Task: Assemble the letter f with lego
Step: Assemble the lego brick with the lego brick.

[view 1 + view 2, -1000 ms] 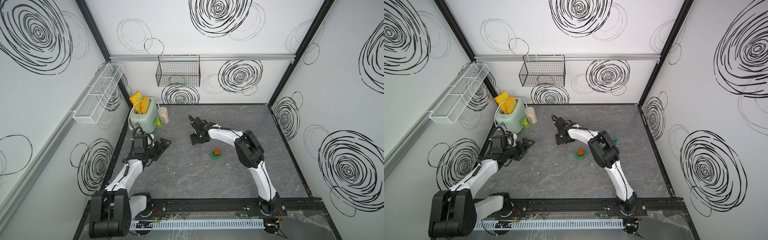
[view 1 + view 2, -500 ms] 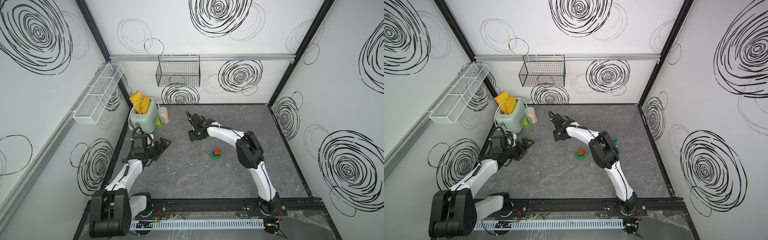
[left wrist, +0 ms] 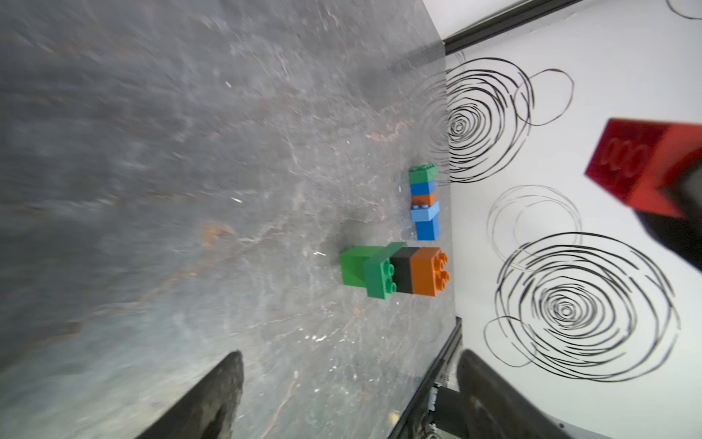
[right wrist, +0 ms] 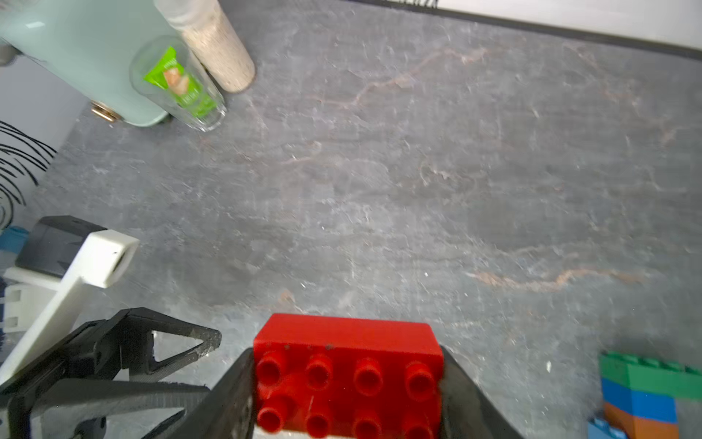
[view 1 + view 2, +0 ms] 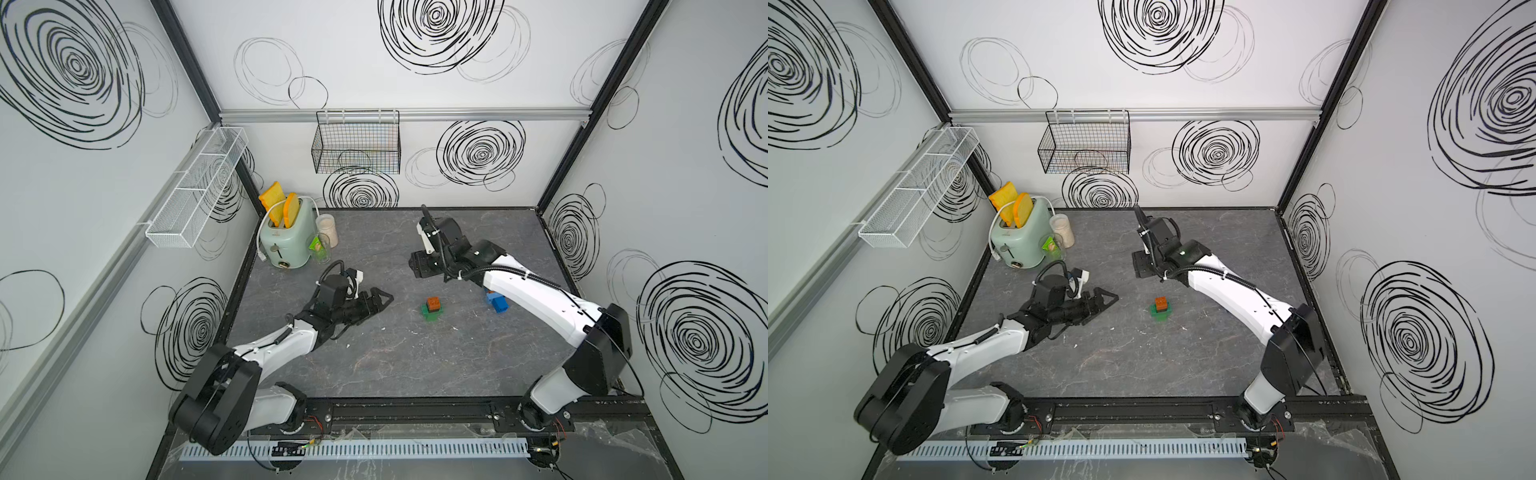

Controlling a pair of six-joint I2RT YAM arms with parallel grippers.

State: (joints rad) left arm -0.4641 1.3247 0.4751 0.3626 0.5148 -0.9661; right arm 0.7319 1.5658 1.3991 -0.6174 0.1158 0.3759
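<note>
My right gripper [image 4: 347, 397] is shut on a red oblong lego brick [image 4: 347, 342], studs toward the wrist camera; in the left wrist view that brick [image 3: 638, 167] hangs above the table. In both top views the right gripper [image 5: 420, 266] is near the middle back, and the brick is hidden there. A green, black and orange lego stack [image 5: 433, 307] [image 3: 395, 271] stands mid-table. A second stack of blue, orange and green bricks [image 5: 497, 302] [image 3: 424, 203] sits to its right, partly under the right arm. My left gripper [image 5: 376, 301] [image 3: 349, 380] is open and empty, left of the first stack.
A mint toaster [image 5: 286, 239] with two toast slices, a glass with a green packet [image 5: 319, 248] and a beige jar [image 5: 328, 230] stand at the back left. A wire basket [image 5: 356, 143] hangs on the back wall. A white mesh shelf [image 5: 195, 191] is on the left wall.
My left gripper has moved right, toward the middle of the table. The right gripper has shifted a little to the right with the red brick.
</note>
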